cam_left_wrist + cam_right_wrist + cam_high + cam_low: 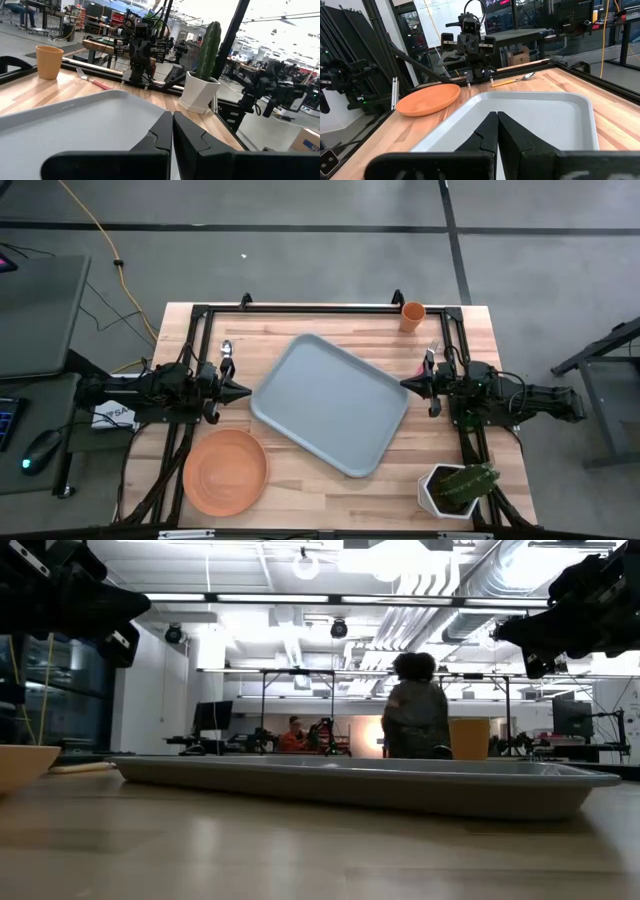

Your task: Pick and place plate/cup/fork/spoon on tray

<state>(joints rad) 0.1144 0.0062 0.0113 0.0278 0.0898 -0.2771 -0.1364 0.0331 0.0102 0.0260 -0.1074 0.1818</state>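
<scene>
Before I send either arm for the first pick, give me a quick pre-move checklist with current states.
1. Tray holds nothing yet: ok.
2. Left gripper shut, hovering at the tray's left edge, holding nothing: ok.
3. Right gripper shut, at the tray's right edge, holding nothing: ok.
4. Plate on the table near the left arm, unobstructed: ok.
5. Cup upright at the far edge: ok.
6. Spoon and fork beside the grippers; graspable from above: cannot tell.
</scene>
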